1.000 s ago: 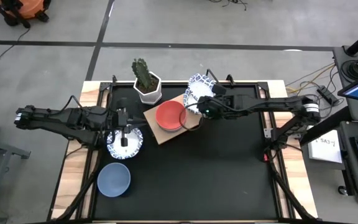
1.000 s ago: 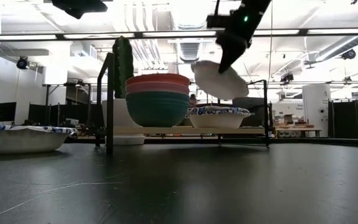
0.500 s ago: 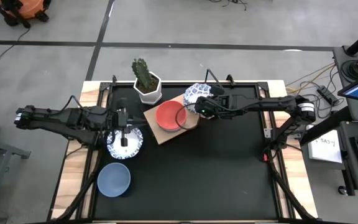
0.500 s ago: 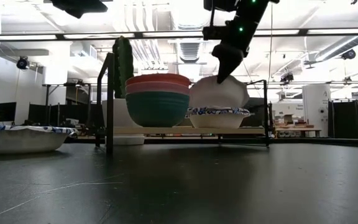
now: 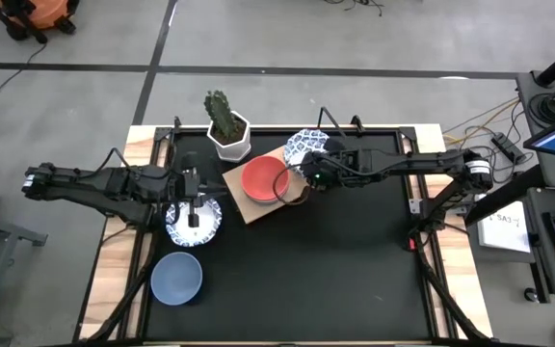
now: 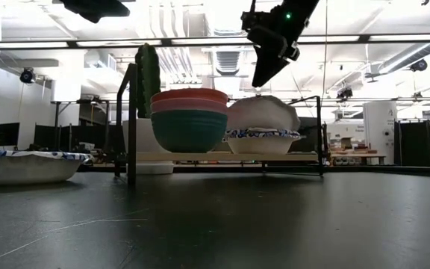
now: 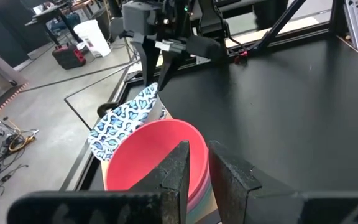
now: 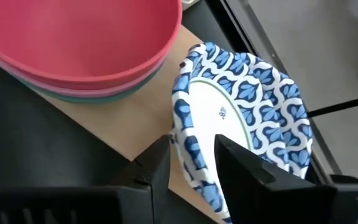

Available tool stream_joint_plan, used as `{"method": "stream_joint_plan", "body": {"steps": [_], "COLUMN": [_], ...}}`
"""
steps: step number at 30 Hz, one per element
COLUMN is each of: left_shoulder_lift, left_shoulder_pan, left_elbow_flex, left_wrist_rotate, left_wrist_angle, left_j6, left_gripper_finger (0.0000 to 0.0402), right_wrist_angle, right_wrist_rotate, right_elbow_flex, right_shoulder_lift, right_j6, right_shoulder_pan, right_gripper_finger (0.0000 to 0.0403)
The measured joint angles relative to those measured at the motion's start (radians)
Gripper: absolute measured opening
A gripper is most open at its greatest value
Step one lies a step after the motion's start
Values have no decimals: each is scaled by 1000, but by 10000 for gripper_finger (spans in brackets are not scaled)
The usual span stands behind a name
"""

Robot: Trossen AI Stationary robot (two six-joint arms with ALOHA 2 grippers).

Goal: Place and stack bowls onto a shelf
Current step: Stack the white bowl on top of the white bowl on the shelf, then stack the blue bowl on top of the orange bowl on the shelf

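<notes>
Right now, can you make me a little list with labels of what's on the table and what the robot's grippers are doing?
shelf: wooden board, near the cactus pot
on shelf: red bowl topping a stack; patterned bowl tilted on another
on table: blue bowl; patterned bowl
right gripper: open, above the shelf, holding nothing
left gripper: over the patterned bowl on the table

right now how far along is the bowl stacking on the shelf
Done: a stack of plain bowls, red on top, sits on the light-brown wooden shelf, with a patterned white bowl beside it. In hand: a second blue-patterned scalloped bowl rests tilted on that one, and the right gripper is open above it. Left: a patterned bowl under the left gripper and the plain blue bowl on the black table.
</notes>
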Motion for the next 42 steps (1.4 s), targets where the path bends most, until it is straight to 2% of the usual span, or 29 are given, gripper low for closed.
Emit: {"method": "stream_joint_plan", "body": {"steps": [3,8,15,31,34,42], "left_shoulder_lift": [1,1,2,5,5,6], "left_shoulder_pan": [0,0,0,0,0,0], "left_elbow_flex": [0,0,0,0,0,0], "left_wrist_rotate": [0,0,0,0,0,0], "left_wrist_angle": [0,2,2,3,3,7], "left_j6": [0,0,0,0,0,-5], "left_gripper_finger": [42,42,42,42,42,42], "right_wrist_angle": [1,18,157,340,344,341], "right_wrist_rotate": [10,58,55,86,114,108], "right_elbow_flex": [-4,-27,-144,-292,-294,-226], "right_shoulder_lift": [0,0,1,2,1,-15], "right_j6": [40,62,61,77,85,27], "right_shoulder_pan": [1,-2,-2,-10,-9,20], "right_gripper_finger": [107,65,12,9,9,9]}}
